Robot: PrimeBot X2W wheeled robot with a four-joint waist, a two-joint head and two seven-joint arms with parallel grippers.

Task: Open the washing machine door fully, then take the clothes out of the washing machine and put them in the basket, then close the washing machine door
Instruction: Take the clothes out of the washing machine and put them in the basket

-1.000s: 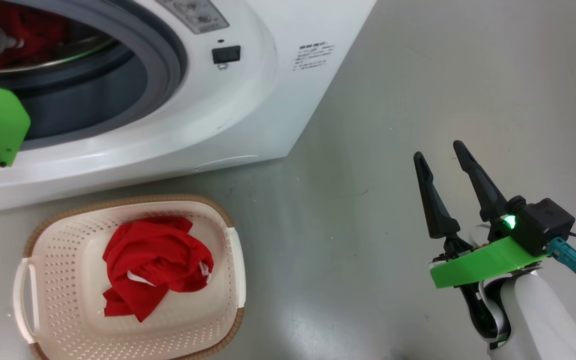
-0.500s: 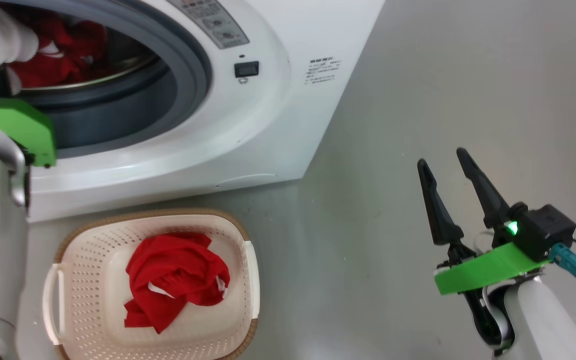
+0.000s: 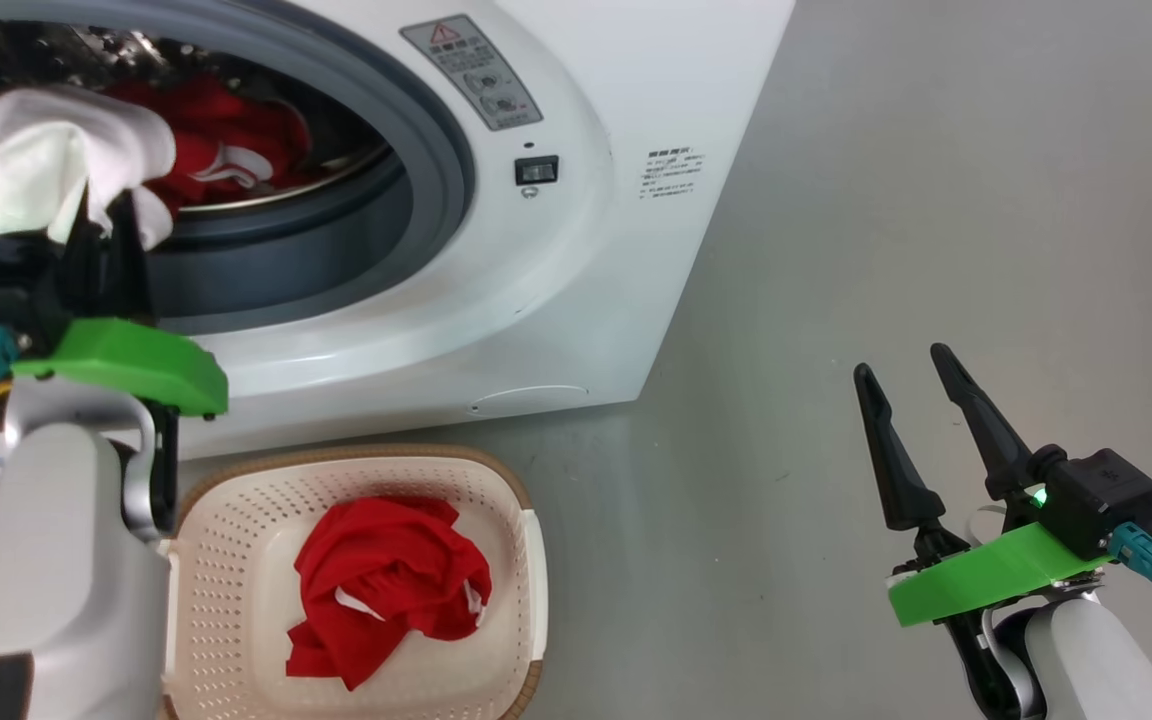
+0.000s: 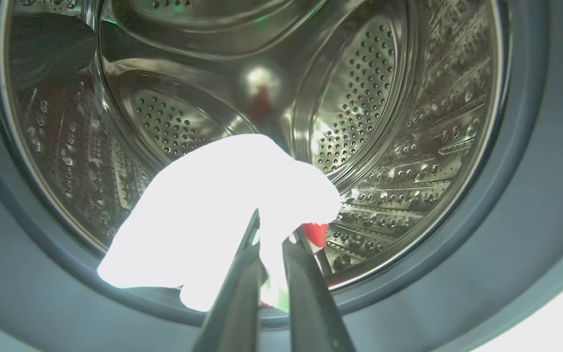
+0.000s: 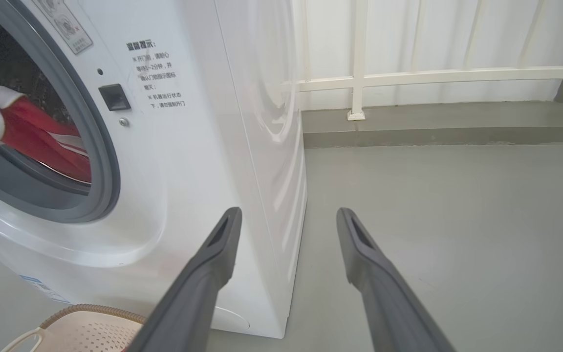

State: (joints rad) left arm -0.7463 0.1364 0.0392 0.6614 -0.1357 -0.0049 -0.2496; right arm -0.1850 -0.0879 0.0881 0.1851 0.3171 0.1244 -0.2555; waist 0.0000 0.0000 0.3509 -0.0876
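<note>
Gripping a white garment (image 3: 46, 170) at the drum mouth, the left gripper (image 3: 106, 225) has its fingers pinched narrow on the cloth. Inside the washing machine (image 3: 576, 250) lie red clothes (image 3: 226, 150). The basket (image 3: 356, 455) — one red garment (image 3: 386, 590) in its middle — stands on the floor (image 3: 836, 200) just before the machine's front edge. The right gripper (image 3: 901, 362) hovers above the floor, spread wide, empty.

washing machine (image 3: 596, 300) mouth open, white garment (image 3: 46, 170) across its left, basket (image 3: 534, 600) just below, floor (image 3: 886, 200) open to the right
</note>
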